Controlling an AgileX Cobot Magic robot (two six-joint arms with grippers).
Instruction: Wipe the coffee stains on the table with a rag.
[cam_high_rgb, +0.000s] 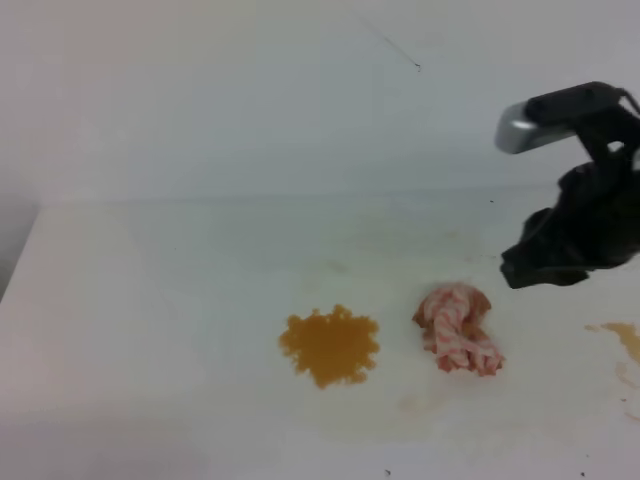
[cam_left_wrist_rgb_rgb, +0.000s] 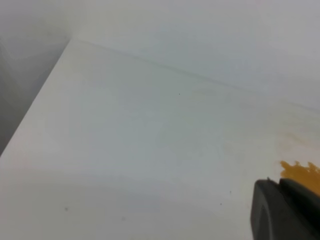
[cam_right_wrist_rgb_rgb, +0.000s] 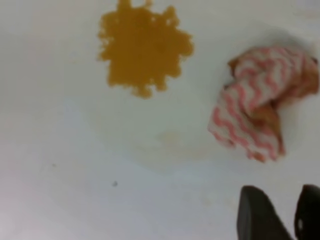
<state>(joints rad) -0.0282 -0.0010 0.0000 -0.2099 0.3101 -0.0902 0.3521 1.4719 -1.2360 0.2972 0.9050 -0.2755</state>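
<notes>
Fingers, right: two dark fingers (cam_right_wrist_rgb_rgb: 260, 217) showed at the bottom edge of the right wrist view, a gap of bare white between them, parted and holding nothing; they hung above the counter, near the rag but not touching it.
Fingers, left: only a dark block (cam_left_wrist_rgb_rgb: 285, 210) sat in the lower right corner of the left wrist view; whether those fingers were parted or closed could not be told.
Right arm: the black arm (cam_high_rgb: 580, 220) with a silver-grey camera housing (cam_high_rgb: 530, 125) stood over the right side of the counter in the high view, above and to the right of the rag.
Rag: the pink-and-white striped rag (cam_high_rgb: 458, 328) lay bunched in a lump on the counter, right of the big stain, apart from it with bare white between.
Stains: the largest coffee stain (cam_high_rgb: 330, 345), orange-brown and roundish with ragged edges, sat near the middle of the counter toward the front; a smaller blotch (cam_high_rgb: 625, 338) lay at the far right edge of the high view.
Counter: the counter (cam_high_rgb: 150, 300) was wide, smooth and white, with faint brownish smudges below the rag and small dark specks near the front.
Room: a plain pale wall (cam_high_rgb: 250, 90) rose behind the counter, and a grey strip showed past the counter's left edge.
</notes>
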